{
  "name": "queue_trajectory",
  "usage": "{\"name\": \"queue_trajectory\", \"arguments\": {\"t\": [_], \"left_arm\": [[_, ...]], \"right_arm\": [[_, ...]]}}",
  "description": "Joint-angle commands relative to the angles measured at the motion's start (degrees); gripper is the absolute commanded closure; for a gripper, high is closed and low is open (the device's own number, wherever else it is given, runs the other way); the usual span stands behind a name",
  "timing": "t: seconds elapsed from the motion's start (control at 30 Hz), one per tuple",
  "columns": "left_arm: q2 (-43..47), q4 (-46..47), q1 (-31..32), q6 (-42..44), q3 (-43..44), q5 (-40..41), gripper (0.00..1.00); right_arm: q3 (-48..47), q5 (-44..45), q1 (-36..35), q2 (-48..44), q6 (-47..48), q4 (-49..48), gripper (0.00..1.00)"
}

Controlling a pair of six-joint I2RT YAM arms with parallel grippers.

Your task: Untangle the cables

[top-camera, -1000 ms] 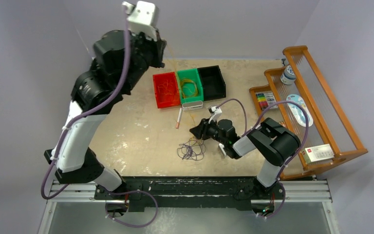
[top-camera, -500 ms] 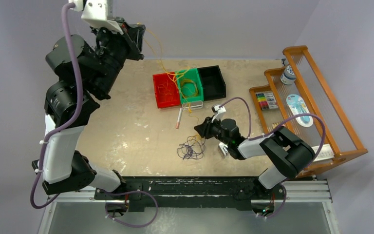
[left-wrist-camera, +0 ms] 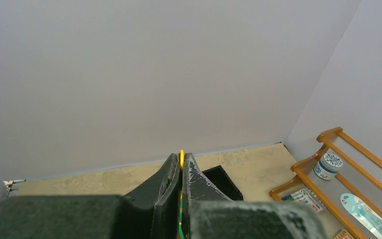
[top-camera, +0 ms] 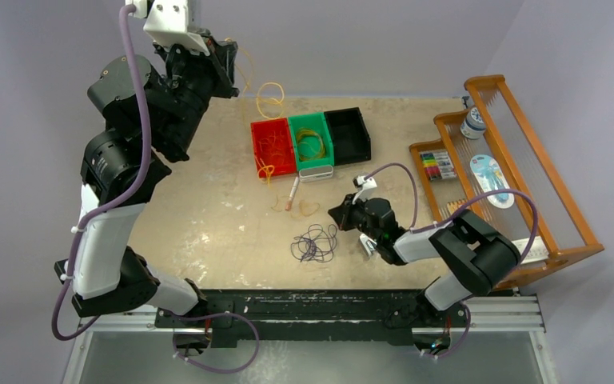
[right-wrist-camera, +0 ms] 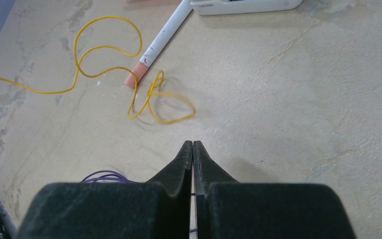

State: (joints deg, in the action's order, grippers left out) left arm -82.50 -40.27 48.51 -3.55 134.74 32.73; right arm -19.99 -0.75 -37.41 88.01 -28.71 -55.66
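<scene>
Checking the right claw (right-wrist-camera: pixel 193 144): it sits low over the counter (top-camera: pixel 208 224) toward the near edge, fingers pressed together. A thread of purple shows down in the seam, but I cannot tell whether it is pinched.
Purple cable (top-camera: pixel 316 244): a loose tangle lying flat by the middle of the near edge, just left of my right claw.
Pen (top-camera: pixel 293 194): white with an orange cap, lying beyond the purple tangle, cap end nearer me.
Yellow cable (right-wrist-camera: pixel 108 17): its low end curls on the counter around the pen's cap. I see it again at the near wall of the red bin, and it loops in the air up toward my left claw.
Red bin (top-camera: pixel 257 152): left of three bins set side by side toward the far edge, with a red-orange cable (top-camera: pixel 272 144) inside.
Green bin (top-camera: pixel 310 122): the middle one, holding a yellow coil (top-camera: pixel 312 146). A white box (top-camera: pixel 316 172) lies against its near wall.
Black bin (top-camera: pixel 347 134): the right one, touching the green.
Wooden rack (top-camera: pixel 520 128): along the right edge.
Left claw (left-wrist-camera: pixel 181 160): raised high above the far left corner, fingers pinching the yellow cable between their tips.
</scene>
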Motion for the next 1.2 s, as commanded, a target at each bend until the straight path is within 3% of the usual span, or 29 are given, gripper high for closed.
{"name": "queue_trajectory", "arguments": {"t": [0.0,0.2,0.5,0.77,1.17], "left_arm": [[1.16,2.56,-0.09,1.64,0.98,0.65,1.0],[0.79,1.78,-0.1,1.36,1.01,-0.63,1.0],[0.28,1.8,-0.09,1.36,1.0,-1.63,1.0],[-0.49,0.93,-0.1,1.39,0.84,-3.38,1.0],[-0.96,0.58,-0.13,1.71,-0.19,-6.71,1.0]], "right_arm": [[1.38,-1.64,0.32,0.03,-0.03,-8.64,0.95],[0.61,-6.61,0.27,-3.77,7.57,-14.67,0.63],[-6.33,-16.03,0.03,-7.03,12.36,-16.22,0.4],[-9.43,-19.06,-1.89,-6.79,11.97,-17.59,0.3],[-11.69,-20.3,-2.76,-2.17,8.84,-23.26,0.28]]}}
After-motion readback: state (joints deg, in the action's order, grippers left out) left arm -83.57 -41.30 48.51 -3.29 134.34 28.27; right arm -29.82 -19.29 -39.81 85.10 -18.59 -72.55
